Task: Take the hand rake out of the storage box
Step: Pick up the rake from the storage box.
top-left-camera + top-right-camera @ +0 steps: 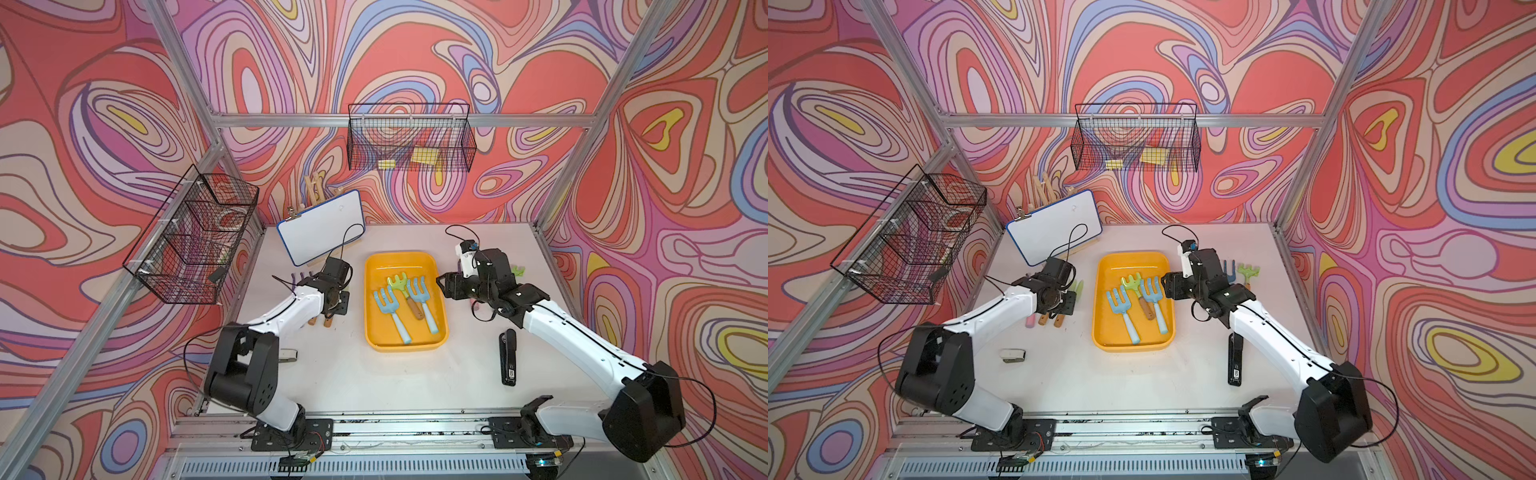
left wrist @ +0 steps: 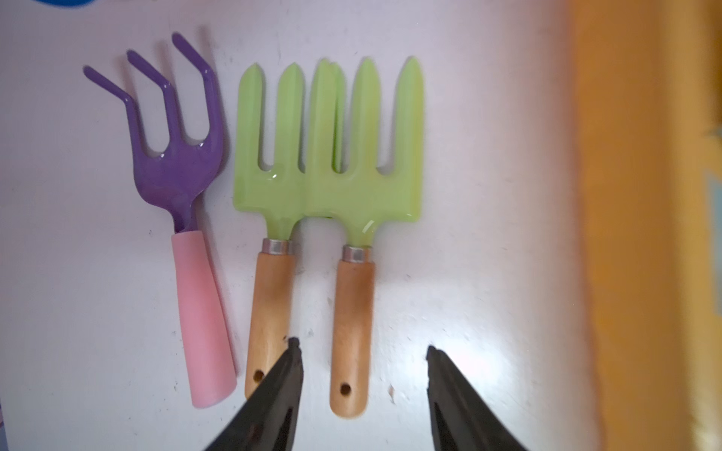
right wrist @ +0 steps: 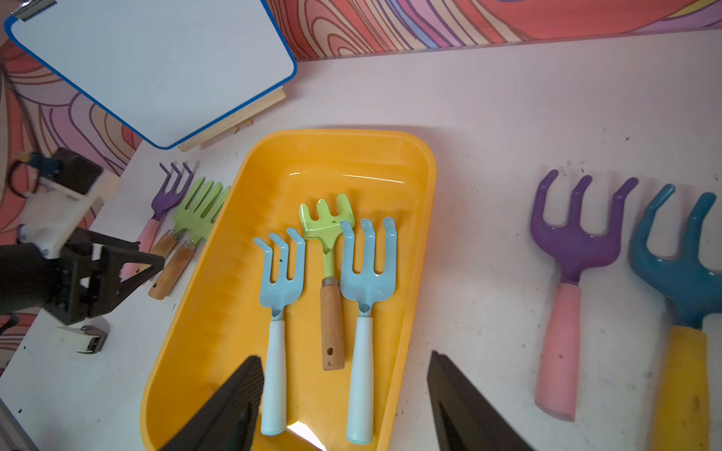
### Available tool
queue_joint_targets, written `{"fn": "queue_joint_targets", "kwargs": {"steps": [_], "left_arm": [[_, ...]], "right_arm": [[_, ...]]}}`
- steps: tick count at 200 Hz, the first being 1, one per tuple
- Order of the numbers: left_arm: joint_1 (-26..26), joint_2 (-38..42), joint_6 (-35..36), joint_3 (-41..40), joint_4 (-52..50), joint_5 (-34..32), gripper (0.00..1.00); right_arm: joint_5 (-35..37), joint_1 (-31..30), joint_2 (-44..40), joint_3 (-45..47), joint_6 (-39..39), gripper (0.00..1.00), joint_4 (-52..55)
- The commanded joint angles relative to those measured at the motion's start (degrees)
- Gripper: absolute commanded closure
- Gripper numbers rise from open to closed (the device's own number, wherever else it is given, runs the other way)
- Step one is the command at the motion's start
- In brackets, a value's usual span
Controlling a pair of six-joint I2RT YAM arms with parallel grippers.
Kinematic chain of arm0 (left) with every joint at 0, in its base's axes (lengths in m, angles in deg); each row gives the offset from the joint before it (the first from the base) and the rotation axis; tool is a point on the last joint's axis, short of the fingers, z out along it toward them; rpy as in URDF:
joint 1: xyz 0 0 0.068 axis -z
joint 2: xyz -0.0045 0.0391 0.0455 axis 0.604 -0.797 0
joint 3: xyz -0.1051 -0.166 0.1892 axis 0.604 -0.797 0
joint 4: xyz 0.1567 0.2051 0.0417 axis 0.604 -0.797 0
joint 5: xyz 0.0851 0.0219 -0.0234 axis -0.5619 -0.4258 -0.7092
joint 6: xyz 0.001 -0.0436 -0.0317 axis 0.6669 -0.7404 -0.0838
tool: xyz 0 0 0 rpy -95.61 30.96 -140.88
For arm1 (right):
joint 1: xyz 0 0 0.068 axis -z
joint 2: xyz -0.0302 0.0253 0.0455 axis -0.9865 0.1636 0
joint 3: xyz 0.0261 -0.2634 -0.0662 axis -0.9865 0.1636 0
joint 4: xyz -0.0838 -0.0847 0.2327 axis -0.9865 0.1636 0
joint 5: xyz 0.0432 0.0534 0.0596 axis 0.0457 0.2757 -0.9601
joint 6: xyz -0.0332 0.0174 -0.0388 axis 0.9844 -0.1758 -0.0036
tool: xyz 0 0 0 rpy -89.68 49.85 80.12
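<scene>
Left end effector [image 2: 362, 347]: jaws stand apart above the bench [image 2: 488, 234]. The wooden handle of a green rake [image 2: 363, 195] lies between the fingers, and no contact with it is visible. A second green rake [image 2: 273, 187] lies just beside it, with the two heads overlapping. A purple fork [image 2: 176, 168] with a pink handle lies next in the row. All three rest flat on the bench, outside the storage box [image 1: 399, 264] and to its left.

Right end effector [image 3: 344, 355]: jaws stand apart and hold nothing. It hangs at the right edge of the storage box and faces its inside.

Storage box: stands mid-bench between the two arms. Three tools lie flat on its floor, handles toward the robot.
- A green hand rake [image 3: 331, 296] with a wooden handle lies in the middle.
- A left blue hand rake [image 3: 279, 281] and a right blue hand rake [image 3: 367, 281], both with pale handles, flank it. The right one touches the green head.

To the right of the box, a second purple fork [image 3: 574, 250] and a dark blue fork [image 3: 680, 273] lie side by side on the bench. A whiteboard [image 1: 320, 226] leans at the far left.
</scene>
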Motion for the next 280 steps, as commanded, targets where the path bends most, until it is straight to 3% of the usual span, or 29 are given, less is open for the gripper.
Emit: {"fn": "queue_joint_targets", "kwargs": {"steps": [1,61,85,101,114,136,153,193,280], "left_arm": [[3.6,7.5,-2.3,-2.5,2.7,0.6,0.44],[5.2,18.0,-9.3,-8.5,11.9,12.0,0.43],[5.2,17.4,-13.7,-16.0,25.9,19.0,0.41],[5.4,14.2,-14.7,-17.7,28.4,21.4,0.4],[5.3,13.4,-13.6,-19.1,29.5,19.7,0.39],[5.1,15.5,-10.3,-20.8,29.7,11.3,0.41],[5.2,16.8,-9.8,-20.1,30.3,13.6,0.43],[5.2,19.5,-9.9,-20.2,29.0,11.1,0.43],[5.0,20.8,-8.8,-20.4,28.6,7.1,0.48]], "right_arm": [[-0.5,-1.3,2.6,-3.5,0.8,0.28,0.8],[-3.5,-4.3,14.7,-16.4,5.0,0.31,10.0],[-4.9,-4.8,20.7,-20.3,7.4,0.33,11.2],[-3.4,-6.1,24.8,-22.3,8.4,0.35,12.6],[-1.6,-8.6,27.0,-23.1,8.4,0.36,12.2],[3.4,-10.5,30.3,-23.4,8.3,0.42,12.8],[5.7,-11.5,32.8,-24.3,8.0,0.42,15.2],[11.6,-13.5,35.6,-25.7,8.0,0.41,18.8],[12.1,-13.5,39.9,-27.4,8.4,0.51,21.4]]}}
